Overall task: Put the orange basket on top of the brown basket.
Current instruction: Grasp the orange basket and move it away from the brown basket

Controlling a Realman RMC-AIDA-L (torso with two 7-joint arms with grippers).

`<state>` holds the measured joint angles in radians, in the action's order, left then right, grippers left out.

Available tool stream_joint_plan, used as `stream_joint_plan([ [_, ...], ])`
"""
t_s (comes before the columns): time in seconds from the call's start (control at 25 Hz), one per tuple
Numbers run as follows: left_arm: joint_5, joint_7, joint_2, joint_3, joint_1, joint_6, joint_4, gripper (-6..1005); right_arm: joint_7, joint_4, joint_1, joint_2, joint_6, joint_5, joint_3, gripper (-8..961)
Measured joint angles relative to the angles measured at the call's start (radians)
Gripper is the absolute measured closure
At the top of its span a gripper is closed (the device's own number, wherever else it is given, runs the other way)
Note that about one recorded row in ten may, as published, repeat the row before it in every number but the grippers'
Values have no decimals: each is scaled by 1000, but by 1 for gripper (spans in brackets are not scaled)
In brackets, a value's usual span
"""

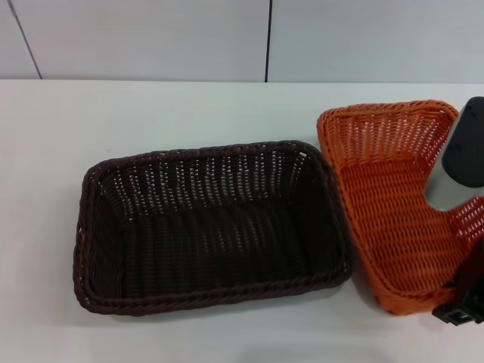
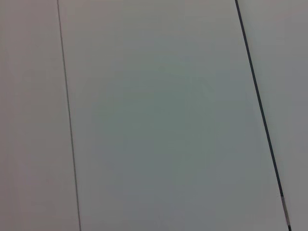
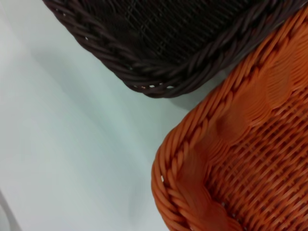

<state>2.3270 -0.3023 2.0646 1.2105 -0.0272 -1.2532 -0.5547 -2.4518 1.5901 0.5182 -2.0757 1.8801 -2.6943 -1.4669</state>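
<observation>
Two baskets sit on one white table [image 1: 151, 113]: one brown basket [image 1: 208, 227] and one orange basket [image 1: 393, 204]. One robot arm [image 1: 457, 162] shows, the right one, over the orange basket. Both baskets hold nothing.

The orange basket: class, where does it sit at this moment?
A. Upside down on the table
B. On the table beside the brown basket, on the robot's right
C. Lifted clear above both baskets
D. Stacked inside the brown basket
B: the orange basket stands open side up on the white table, next to the brown basket on its right side, with the right arm over its right edge.
</observation>
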Motion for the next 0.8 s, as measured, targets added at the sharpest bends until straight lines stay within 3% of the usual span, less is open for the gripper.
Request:
stream_joint_plan([
  [0.08,0,0,0,0,-1,-1,1,271,-1,0,0,0,-4,1,0,607],
  [0.44,0,0,0,0,-10,-5,14,271,-47,76,-13,-4,-61,13,-17,693],
  [0.8,2,0,-1,0,-12,-26,24,271,-135,261,2,0,-108,10,-10,754],
])
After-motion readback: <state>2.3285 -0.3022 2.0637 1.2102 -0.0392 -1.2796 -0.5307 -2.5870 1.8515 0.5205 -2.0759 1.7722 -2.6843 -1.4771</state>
